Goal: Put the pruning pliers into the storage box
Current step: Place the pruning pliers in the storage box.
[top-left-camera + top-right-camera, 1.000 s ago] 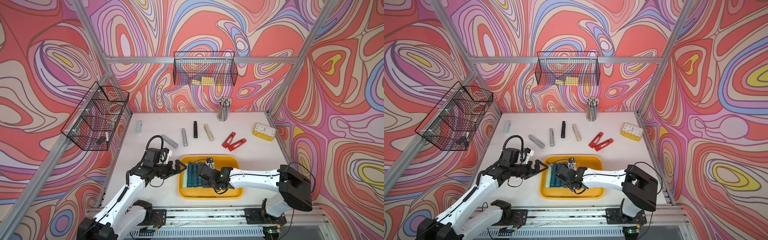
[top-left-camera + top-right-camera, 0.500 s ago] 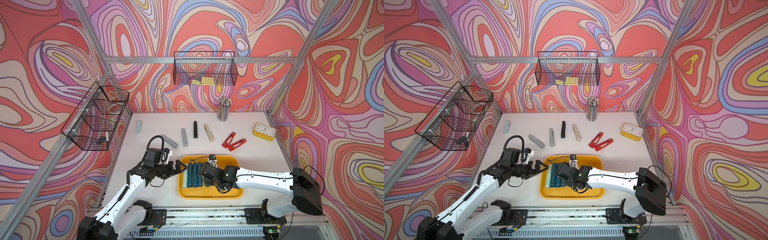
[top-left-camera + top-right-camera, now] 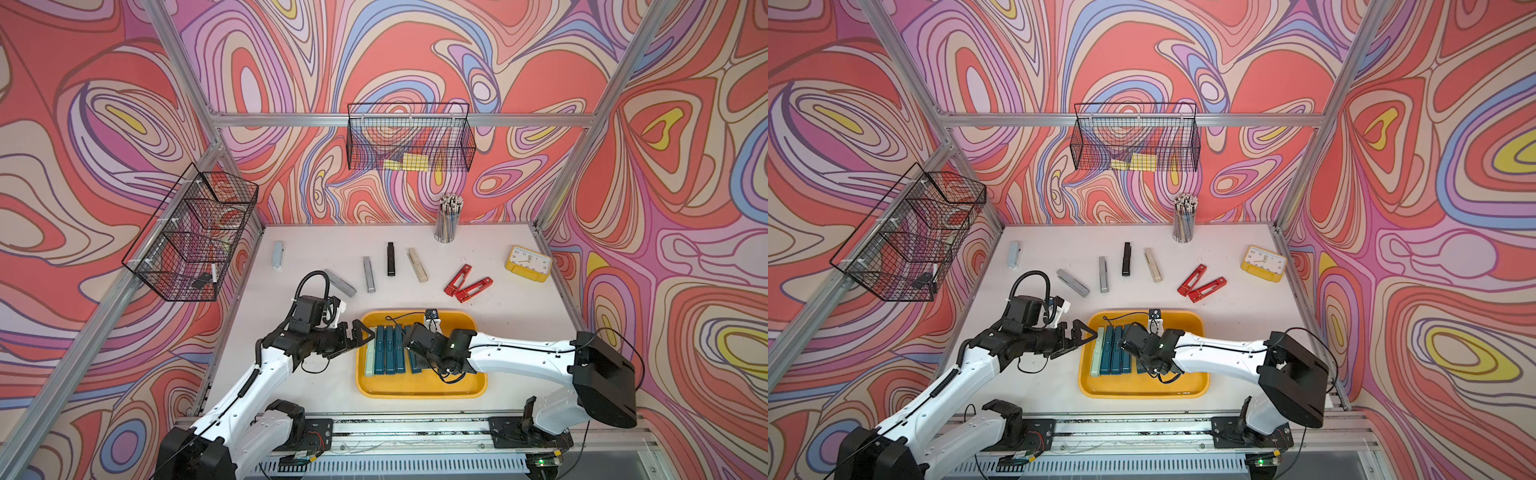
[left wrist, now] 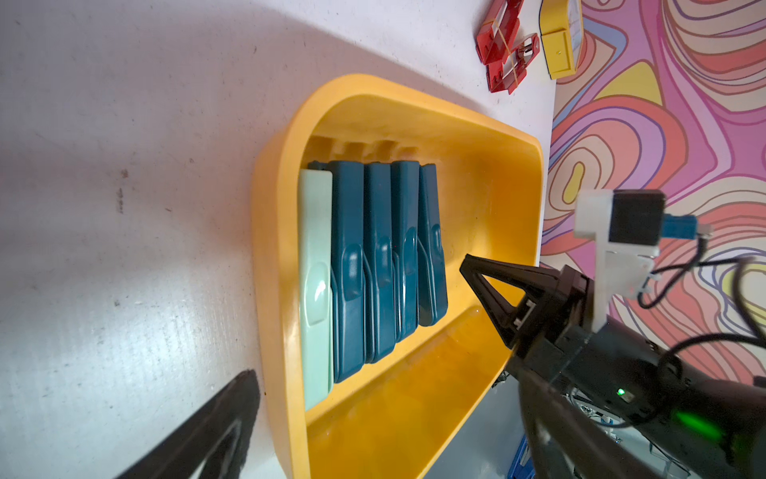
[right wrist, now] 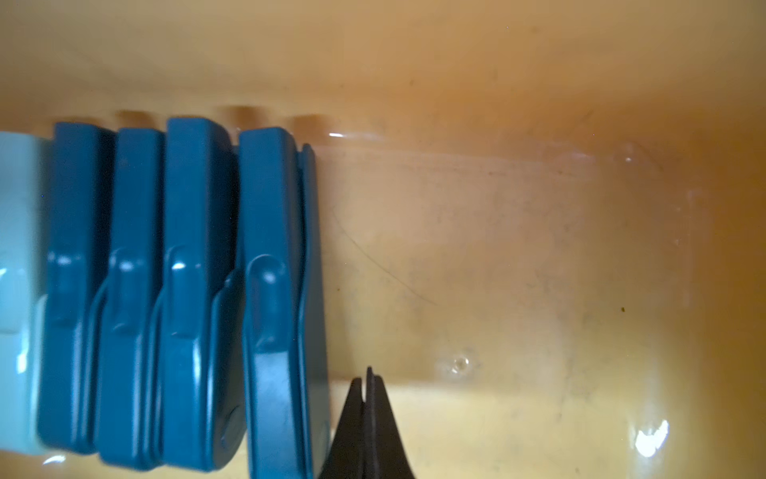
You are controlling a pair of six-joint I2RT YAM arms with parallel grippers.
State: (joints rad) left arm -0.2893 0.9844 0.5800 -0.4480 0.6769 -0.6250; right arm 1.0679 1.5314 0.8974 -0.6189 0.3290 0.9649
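Note:
The yellow storage box (image 3: 419, 386) lies at the table's front. One pale green (image 3: 369, 353) and several teal pruning pliers (image 3: 388, 349) stand side by side in its left half. My right gripper (image 5: 369, 381) is inside the box, shut and empty, just beside the outermost teal tool (image 5: 277, 290). In the left wrist view the right gripper (image 4: 465, 260) shows as a closed black wedge. My left gripper (image 3: 360, 343) is open at the box's left rim (image 4: 273, 249), holding nothing. Grey (image 3: 369, 274), black (image 3: 390, 258), beige (image 3: 417, 265) and red (image 3: 457, 280) pliers lie behind the box.
A yellow clock (image 3: 528, 263) sits at the back right and a cup of pencils (image 3: 448, 218) by the back wall. Black wire baskets hang on the back wall (image 3: 409, 141) and the left wall (image 3: 191, 241). The box's right half (image 5: 539, 249) holds nothing.
My right gripper's jaws have closed on nothing inside the box, and its arm has shifted slightly. The left arm has stayed still and open.

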